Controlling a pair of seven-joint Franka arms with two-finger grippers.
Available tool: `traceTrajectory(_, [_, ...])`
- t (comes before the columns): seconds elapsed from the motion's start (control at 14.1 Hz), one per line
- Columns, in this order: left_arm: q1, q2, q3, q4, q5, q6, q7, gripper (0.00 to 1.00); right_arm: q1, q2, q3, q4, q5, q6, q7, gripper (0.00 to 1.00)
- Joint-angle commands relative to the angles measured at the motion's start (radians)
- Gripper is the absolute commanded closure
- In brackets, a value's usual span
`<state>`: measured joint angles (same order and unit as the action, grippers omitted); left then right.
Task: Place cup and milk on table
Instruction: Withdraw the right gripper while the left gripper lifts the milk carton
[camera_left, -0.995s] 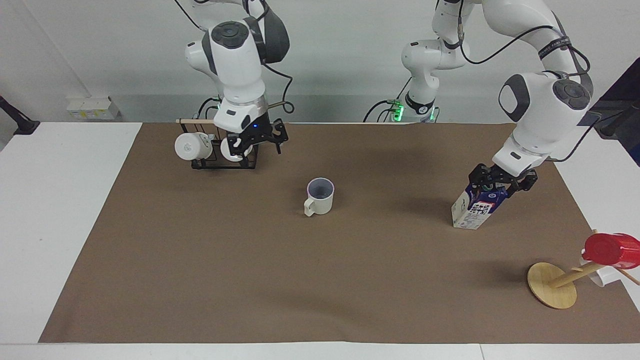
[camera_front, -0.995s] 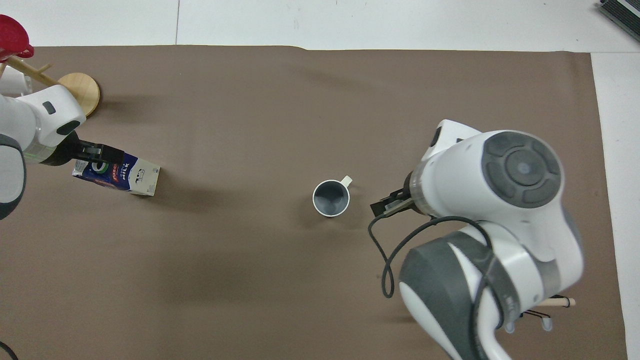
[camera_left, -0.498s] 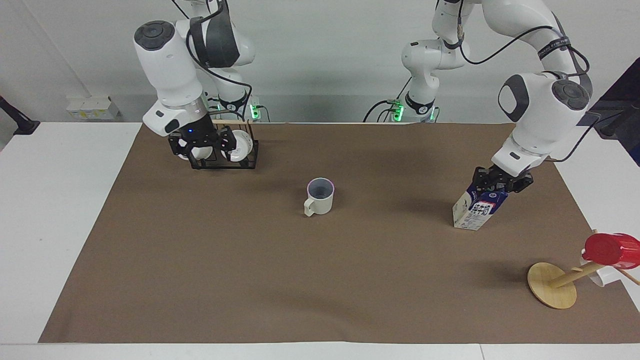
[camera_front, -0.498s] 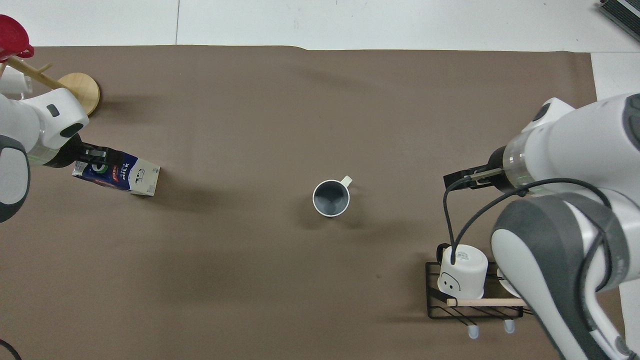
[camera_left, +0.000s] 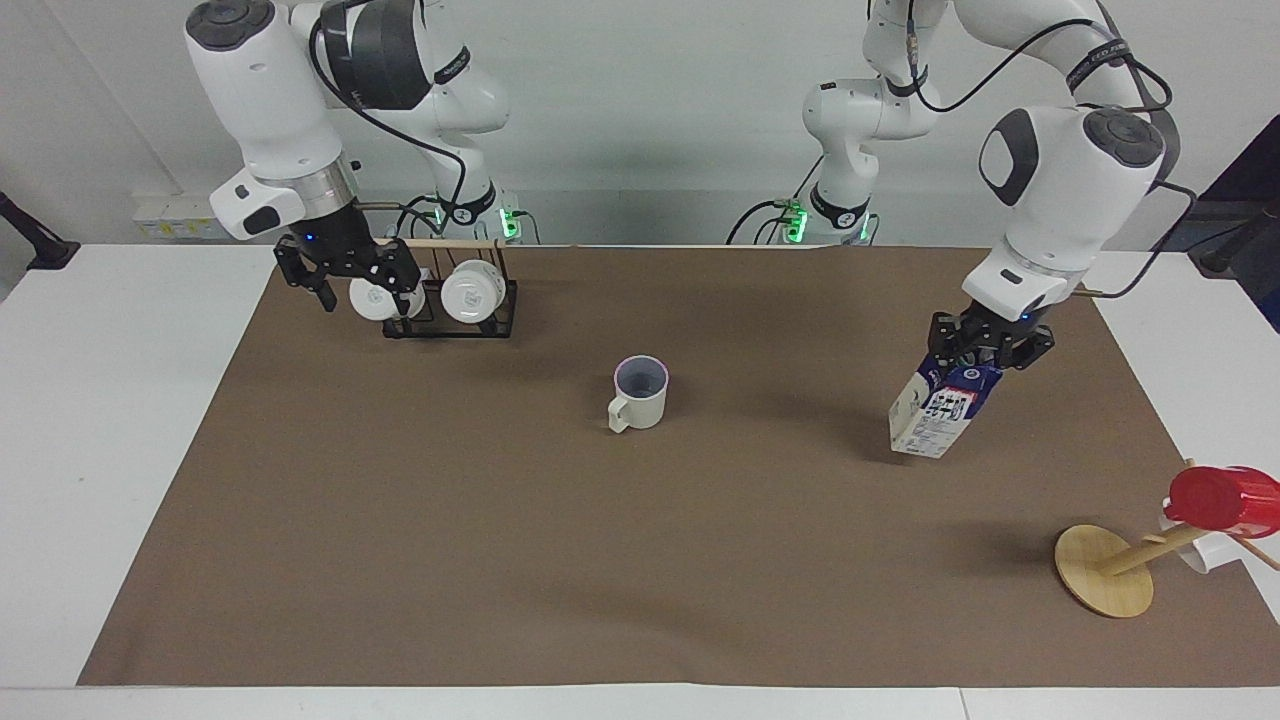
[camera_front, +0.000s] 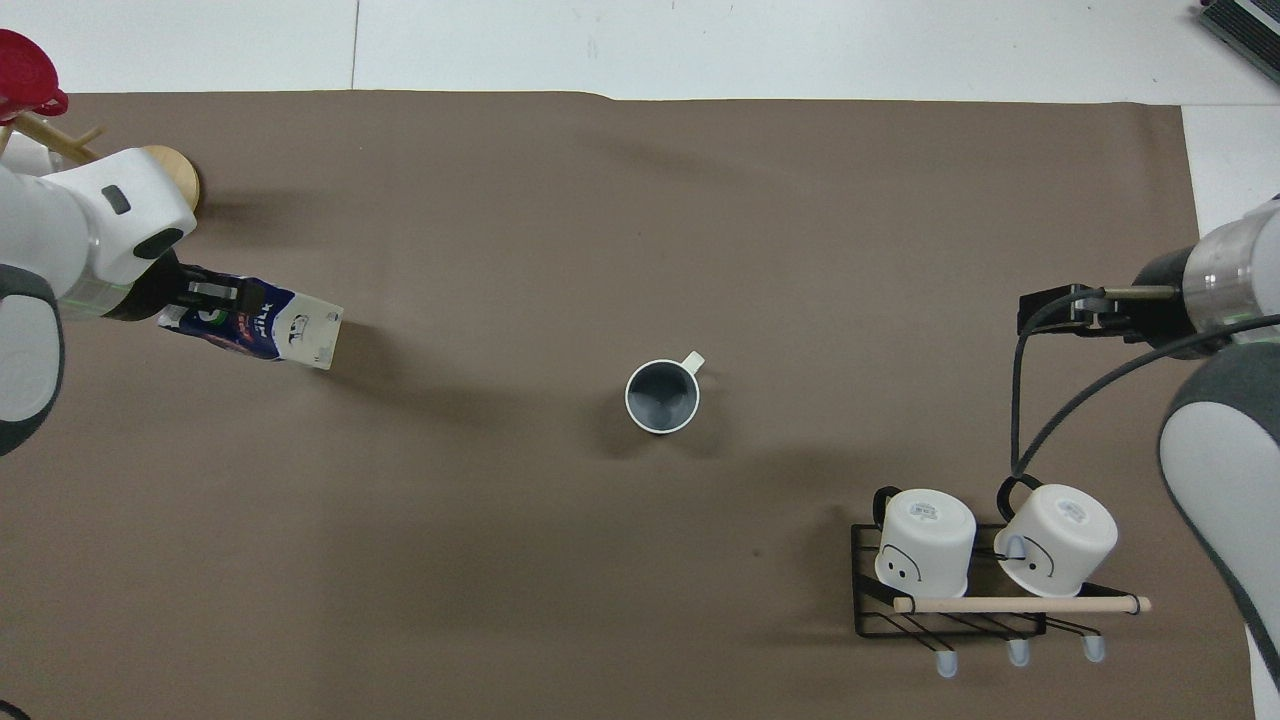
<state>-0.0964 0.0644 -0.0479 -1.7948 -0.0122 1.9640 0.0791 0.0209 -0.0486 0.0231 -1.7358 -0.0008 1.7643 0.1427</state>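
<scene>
The cup (camera_left: 640, 393) stands upright on the brown sheet (camera_left: 500, 560) of the white table (camera_left: 100, 450), near the middle. Its handle points away from the robots; it also shows in the overhead view (camera_front: 662, 396). My left gripper (camera_left: 985, 355) is shut on the blue top of the milk (camera_left: 935, 412) and holds it about upright. I cannot tell whether its bottom touches the sheet. The milk also shows in the overhead view (camera_front: 270, 330) with the left gripper (camera_front: 215, 295). My right gripper (camera_left: 350, 285) is open and empty, in the air beside the mug rack, and shows in the overhead view (camera_front: 1045, 310).
A black wire rack (camera_left: 450, 325) with two white mugs (camera_left: 470, 292) stands near the robots at the right arm's end. A wooden mug tree (camera_left: 1105, 570) with a red cup (camera_left: 1225, 500) stands at the left arm's end, farther from the robots than the milk.
The right gripper has swung away from the cup, past the rack, toward its own end of the table. The left gripper has shifted the milk a little toward the cup.
</scene>
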Motion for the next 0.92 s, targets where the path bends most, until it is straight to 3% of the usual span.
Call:
traceTrajectory(0.0, [-0.112,0.006,0.011,0.025,0.018,-0.016,-0.129,0.69,-0.009,-0.004,0.001,0.077,-0.018,-0.081,0.028,0.0])
traceTrajectory(0.36, [-0.284,0.032,0.005,0.075,0.006,-0.008,-0.363,0.7,-0.024,-0.017,-0.054,0.191,-0.025,-0.241,0.017,0.0])
traceTrajectory(0.5, [-0.35,0.095,0.003,0.113,0.008,-0.007,-0.473,0.71,-0.026,-0.046,-0.068,0.183,-0.054,-0.258,0.015,0.0])
traceTrajectory(0.64, [-0.396,0.15,0.005,0.15,0.008,0.003,-0.534,0.71,-0.024,-0.079,-0.074,0.112,-0.044,-0.247,0.014,0.0])
traceTrajectory(0.85, [-0.428,0.163,0.003,0.135,0.004,0.05,-0.558,0.71,-0.025,-0.082,-0.074,0.101,-0.035,-0.227,0.011,0.0])
